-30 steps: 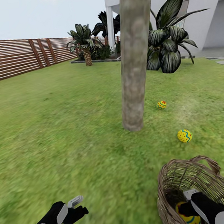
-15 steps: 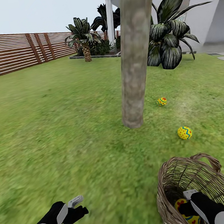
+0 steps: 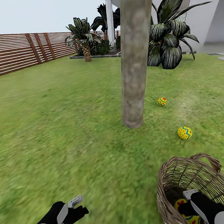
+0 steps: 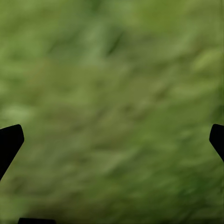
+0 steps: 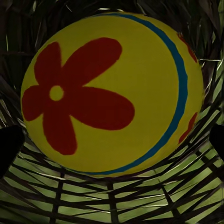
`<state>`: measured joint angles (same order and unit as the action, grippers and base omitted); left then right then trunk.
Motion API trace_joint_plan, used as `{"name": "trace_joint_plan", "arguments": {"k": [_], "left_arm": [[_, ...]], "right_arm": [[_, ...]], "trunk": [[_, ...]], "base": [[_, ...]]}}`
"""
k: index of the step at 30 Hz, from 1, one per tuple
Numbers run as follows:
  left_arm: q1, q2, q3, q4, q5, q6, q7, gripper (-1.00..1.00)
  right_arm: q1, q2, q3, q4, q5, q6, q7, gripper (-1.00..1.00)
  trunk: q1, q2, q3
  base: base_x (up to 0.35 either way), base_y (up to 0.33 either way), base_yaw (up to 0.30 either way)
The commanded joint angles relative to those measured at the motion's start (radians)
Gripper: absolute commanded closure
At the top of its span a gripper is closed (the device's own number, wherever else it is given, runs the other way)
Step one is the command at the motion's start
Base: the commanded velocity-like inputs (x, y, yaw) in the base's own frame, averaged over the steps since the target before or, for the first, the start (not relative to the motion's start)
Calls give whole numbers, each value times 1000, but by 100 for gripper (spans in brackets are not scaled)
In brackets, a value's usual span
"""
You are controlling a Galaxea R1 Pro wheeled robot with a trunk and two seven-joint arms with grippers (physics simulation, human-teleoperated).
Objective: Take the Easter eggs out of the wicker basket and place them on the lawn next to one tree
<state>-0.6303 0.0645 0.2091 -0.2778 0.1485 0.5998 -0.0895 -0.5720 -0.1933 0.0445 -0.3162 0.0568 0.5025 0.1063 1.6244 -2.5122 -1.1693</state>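
A thick grey-brown tree (image 3: 134, 71) stands on the lawn (image 3: 58, 132). Two yellow patterned Easter eggs lie on the grass to its right, one (image 3: 162, 101) close to the trunk base and one (image 3: 184, 133) nearer me. The wicker basket (image 3: 168, 175) lies tilted at the bottom right with the third egg (image 3: 181, 211) inside. My right gripper (image 3: 186, 202) reaches into the basket, open, its fingertips either side of that egg (image 5: 112, 93) with its red flower and blue band. My left gripper (image 3: 77, 207) hangs open over bare grass (image 4: 112, 93).
A brown slatted fence (image 3: 15, 53) runs along the far left. A short palm (image 3: 83, 38) and a dark broad-leaved plant (image 3: 170, 39) stand in front of the white house (image 3: 212, 17). Open grass stretches left of the tree.
The whole head view shifted slightly a second ago, so the camera moved. Both arms, the basket and the eggs have stayed where they were.
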Motion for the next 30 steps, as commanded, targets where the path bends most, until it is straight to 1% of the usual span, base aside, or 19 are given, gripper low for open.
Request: {"name": "trace_joint_plan", "arguments": {"k": [1,5,8,30], "left_arm": [[0,0,3,-1,6,6,1,-100],[0,0,3,-1,6,6,1,-100],[0,0,3,0,6,6,1,-100],[0,-17,3,12,6,5,1,-100]], "right_arm": [[0,-2,4,-3,6,6,6,-100],[0,-4,5,-7,7,6,7,-100],[0,-2,6,-7,7,6,6,-100],[0,3,8,-7,8,4,6,-100]], "trunk": [[0,0,-1],[0,0,-1],[1,-1,-12],[1,-1,-12]], "base": [[0,0,0],[0,0,0],[0,0,0],[0,0,0]]}}
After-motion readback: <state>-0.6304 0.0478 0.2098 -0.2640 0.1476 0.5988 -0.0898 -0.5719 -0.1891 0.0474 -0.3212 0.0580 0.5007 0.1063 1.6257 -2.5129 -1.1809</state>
